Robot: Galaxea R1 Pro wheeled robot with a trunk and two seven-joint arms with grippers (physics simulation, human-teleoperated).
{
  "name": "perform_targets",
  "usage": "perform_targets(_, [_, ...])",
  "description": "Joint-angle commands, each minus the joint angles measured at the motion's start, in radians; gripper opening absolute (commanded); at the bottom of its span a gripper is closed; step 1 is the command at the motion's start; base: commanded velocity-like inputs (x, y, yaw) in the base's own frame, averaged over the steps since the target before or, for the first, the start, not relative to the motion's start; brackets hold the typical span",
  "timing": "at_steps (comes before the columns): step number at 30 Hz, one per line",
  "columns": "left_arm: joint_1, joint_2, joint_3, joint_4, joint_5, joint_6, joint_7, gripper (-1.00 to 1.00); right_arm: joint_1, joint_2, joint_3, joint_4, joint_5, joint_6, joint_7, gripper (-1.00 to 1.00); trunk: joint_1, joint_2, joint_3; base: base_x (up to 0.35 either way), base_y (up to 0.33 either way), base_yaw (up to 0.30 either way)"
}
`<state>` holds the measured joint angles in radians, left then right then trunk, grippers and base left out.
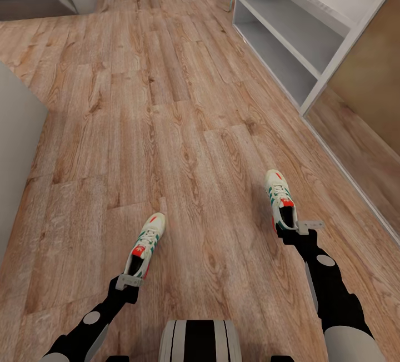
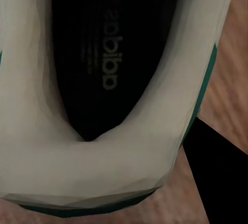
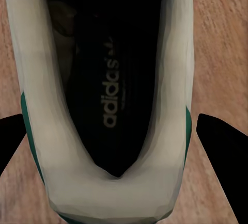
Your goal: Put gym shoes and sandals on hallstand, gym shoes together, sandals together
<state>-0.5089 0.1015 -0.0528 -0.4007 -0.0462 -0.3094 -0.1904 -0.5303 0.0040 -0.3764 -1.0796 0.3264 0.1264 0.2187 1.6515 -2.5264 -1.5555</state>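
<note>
Left gripper (image 1: 131, 281) and right gripper (image 1: 303, 227) each clamp a gym shoe (image 1: 145, 244) heel (second shoe (image 1: 280, 199)). Light, soft collars; heel grip likely holds.

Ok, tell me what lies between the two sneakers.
In the head view, only bare wood floor lies between the left sneaker and the right sneaker; nothing else sits on that stretch.

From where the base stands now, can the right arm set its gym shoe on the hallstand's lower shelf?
Probably not yet. The right end effector holds its gym shoe over bare corridor floor, and the hallstand sits well ahead to the right. Nothing blocks the path, but the base likely needs to roll closer.
</note>
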Motion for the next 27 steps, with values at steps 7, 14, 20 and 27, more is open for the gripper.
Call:
perform_targets(7, [0.000,0.001,-0.003,-0.005,-0.005,-0.009,0.003,-1.00,-0.001,0.001,-0.003,-0.002,0.008,0.004,0.007,-1.00,0.000,0.000,-0.001,0.000,0.000,0.000])
perform_targets(14, [0.000,0.002,-0.003,-0.005,-0.004,-0.021,0.003,-1.00,-0.001,0.001,-0.003,-0.002,0.008,0.004,0.007,-1.00,0.000,0.000,-0.001,0.000,0.000,0.000])
perform_targets(20, [0.000,0.003,-0.003,-0.006,-0.003,-0.023,0.003,-1.00,-0.001,0.001,-0.003,-0.002,0.008,0.004,0.007,-1.00,-0.001,0.000,0.003,0.000,0.000,0.000])
perform_targets(27, [0.000,0.002,-0.003,-0.007,-0.003,-0.022,0.003,-1.00,0.000,0.001,-0.003,0.000,0.008,0.004,0.007,-1.00,-0.004,0.002,0.030,0.000,0.000,0.000])
